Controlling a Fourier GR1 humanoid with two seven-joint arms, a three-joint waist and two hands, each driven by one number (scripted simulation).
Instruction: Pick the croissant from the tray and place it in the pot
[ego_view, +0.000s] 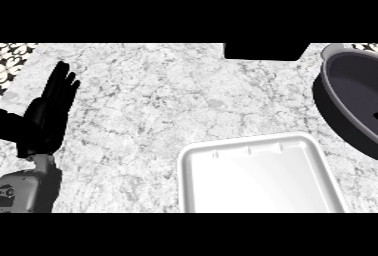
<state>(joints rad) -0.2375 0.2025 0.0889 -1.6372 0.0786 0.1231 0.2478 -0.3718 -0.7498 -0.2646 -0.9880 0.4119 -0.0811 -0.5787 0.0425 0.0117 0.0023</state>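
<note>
A white rectangular tray (258, 175) lies on the marble counter at the lower middle-right, and nothing shows on it. The dark grey pot (354, 95) sits at the right edge, partly cut off by the view; its inside looks dark and I see no croissant in the part that shows. No croissant is visible anywhere. My left hand (52, 107) stands at the left edge with fingers straight and pointing up, holding nothing. My right hand does not show.
A black object (264, 50) juts in at the top edge, left of the pot. A patterned wall strip (15, 62) shows at the far upper left. Bare marble counter (162, 100) spreads between my left hand and the tray.
</note>
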